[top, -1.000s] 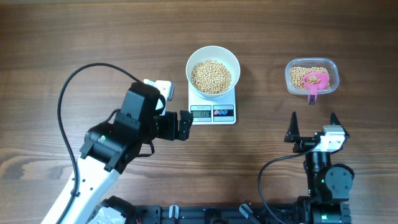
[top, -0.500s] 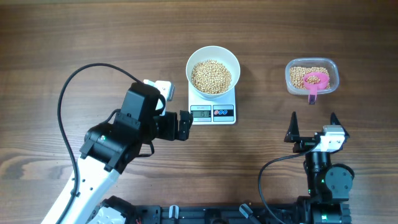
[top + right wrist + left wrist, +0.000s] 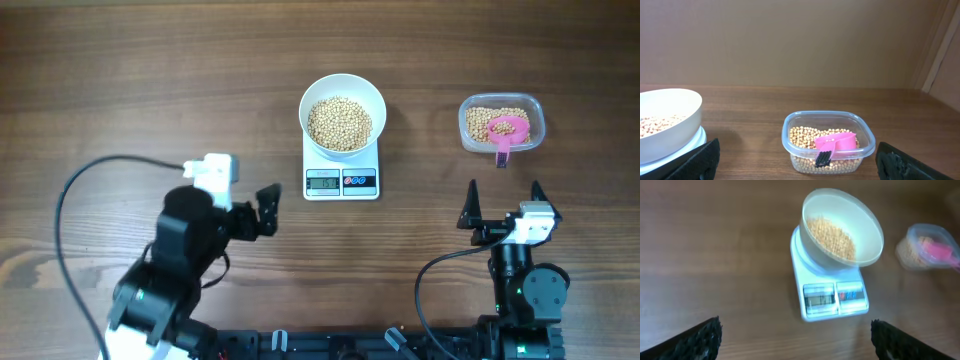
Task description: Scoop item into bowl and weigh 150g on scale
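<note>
The white bowl (image 3: pixel 342 96) stands on the white scale (image 3: pixel 342 182) and holds a pile of beige beans, the item (image 3: pixel 339 122). In the left wrist view the bowl (image 3: pixel 867 240) and the scale (image 3: pixel 835 300) lie ahead of the wide-apart fingers (image 3: pixel 695 340). My left gripper (image 3: pixel 268 212) hangs open and empty, left of the scale and a little nearer the front, apart from it. My right gripper (image 3: pixel 504 190) is open and empty, in front of a clear tub (image 3: pixel 502 108).
The clear plastic tub (image 3: pixel 790 145) holds more beans and a pink scoop (image 3: pixel 836 142) with a dark handle tip. It sits right of the scale. A black cable (image 3: pixel 75 185) loops over the table beside the left arm.
My left arm has drawn back to the left and toward the front edge, away from the scale. The right arm, bowl and tub have not moved.
</note>
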Robot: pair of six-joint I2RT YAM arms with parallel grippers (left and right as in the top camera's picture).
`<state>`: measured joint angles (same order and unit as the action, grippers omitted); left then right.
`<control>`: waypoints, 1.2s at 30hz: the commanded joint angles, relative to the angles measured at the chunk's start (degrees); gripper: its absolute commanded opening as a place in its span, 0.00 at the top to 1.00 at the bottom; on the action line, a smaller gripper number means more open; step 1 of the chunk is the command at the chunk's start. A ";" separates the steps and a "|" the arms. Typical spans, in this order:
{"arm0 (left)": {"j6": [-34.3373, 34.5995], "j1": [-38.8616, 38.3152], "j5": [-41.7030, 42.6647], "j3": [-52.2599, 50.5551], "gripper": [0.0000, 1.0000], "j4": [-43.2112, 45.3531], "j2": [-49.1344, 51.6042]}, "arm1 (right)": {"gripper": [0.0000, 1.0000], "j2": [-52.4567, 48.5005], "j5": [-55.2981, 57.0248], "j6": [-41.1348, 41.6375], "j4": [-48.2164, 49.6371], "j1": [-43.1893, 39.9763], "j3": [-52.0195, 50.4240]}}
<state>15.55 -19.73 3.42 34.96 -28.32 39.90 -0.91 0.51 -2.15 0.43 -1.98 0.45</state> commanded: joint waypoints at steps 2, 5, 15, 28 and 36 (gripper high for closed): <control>-0.35 5.70 -3.61 -9.62 0.00 6.73 -12.68 | 0.00 0.63 1.01 0.68 0.07 -0.24 -0.15; -0.33 9.33 -3.74 -14.86 0.00 7.87 -21.49 | 0.00 0.63 1.01 0.68 0.07 -0.24 -0.15; -0.35 18.10 -3.08 -28.96 0.00 24.63 -38.07 | 0.01 0.63 1.01 0.68 0.07 -0.24 -0.15; -8.48 19.28 -4.61 -34.64 0.00 30.49 -39.76 | 0.00 0.63 1.01 0.68 0.07 -0.24 -0.15; -18.51 20.00 -5.16 -34.64 0.00 24.02 -39.76 | 0.00 0.63 1.01 0.66 0.07 -0.24 -0.15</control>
<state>2.70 -0.19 -0.62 0.58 -4.14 0.73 -0.89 0.51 -2.15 0.40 -1.98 0.45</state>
